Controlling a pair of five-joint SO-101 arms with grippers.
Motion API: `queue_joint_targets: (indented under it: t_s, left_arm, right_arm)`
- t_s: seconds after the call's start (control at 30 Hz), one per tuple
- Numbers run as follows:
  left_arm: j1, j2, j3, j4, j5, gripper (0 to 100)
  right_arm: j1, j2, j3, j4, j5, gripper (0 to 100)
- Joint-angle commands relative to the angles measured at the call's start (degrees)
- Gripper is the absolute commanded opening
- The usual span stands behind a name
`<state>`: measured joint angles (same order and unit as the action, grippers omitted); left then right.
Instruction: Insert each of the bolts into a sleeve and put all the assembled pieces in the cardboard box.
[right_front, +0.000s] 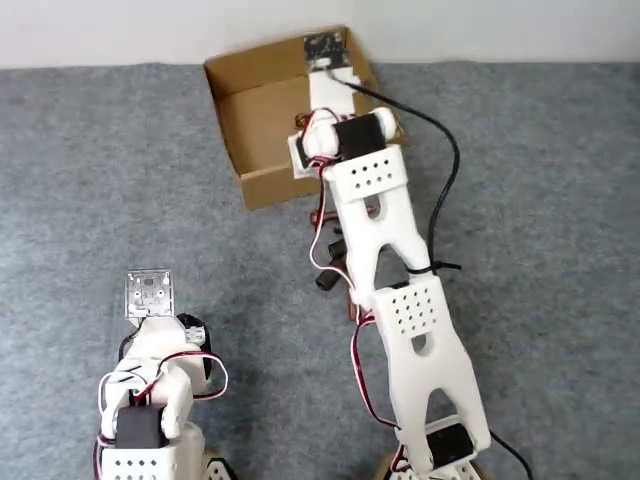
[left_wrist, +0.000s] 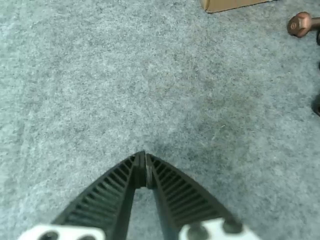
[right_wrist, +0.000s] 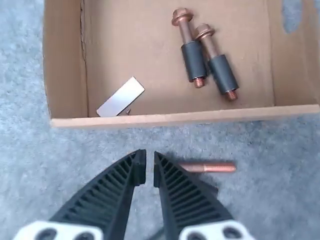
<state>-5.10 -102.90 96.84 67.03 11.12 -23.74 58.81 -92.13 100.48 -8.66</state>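
You are working over a grey carpeted tabletop (right_front: 100, 180), with the white right arm (right_front: 400, 300) reaching out to the open brown cardboard box (right_wrist: 180, 119) and the white left arm (right_front: 150, 400) sitting folded back, well apart from it. The box is already holding two assembled pieces (right_wrist: 192, 61), copper bolts in dark sleeves, lying side by side next to a silvery strip (right_wrist: 120, 97). Your right gripper (right_wrist: 149, 160) is hanging barely ajar, a thin slit between its black ribbed fingertips, gripping nothing; your left gripper (left_wrist: 145, 159) is sitting fully closed and empty. The loose copper bolt (right_wrist: 210, 167) is lying on the carpet outside the box, between its near wall and the right gripper, just beside one finger. Its long axis is running along that wall, crosswise to the fingers. The right arm is much the nearer, so you are probably looking at a wider opening and a short sideways shift to straddle the shank.
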Motion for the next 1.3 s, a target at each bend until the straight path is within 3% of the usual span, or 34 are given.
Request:
queue_joint_targets:
  t_s: [0.0,0.23,0.43,0.7,1.27]
  left_arm:
    - [-0.4,0.0,-0.3,-0.4,0.4,0]
    - [-0.4,0.0,-0.3,-0.4,0.4,0]
    - [-0.4,0.0,-0.3,-0.4,0.4,0]
    - [-0.4,0.0,-0.3,-0.4,0.4,0]
    - [-0.4,0.0,-0.3,-0.4,0.4,0]
  right_arm:
    - [-1.1,-8.1,5.5,2.5,-1.7,0.8]
    - [-1.5,-23.6,31.1,2.4,-7.7,2.9]
    - [-2.6,-31.3,47.1,2.3,-11.7,19.1]
    - [-6.1,-30.2,54.4,1.8,-14.0,19.8]
    - [-8.8,-15.4,54.4,-5.0,-16.4,19.8]
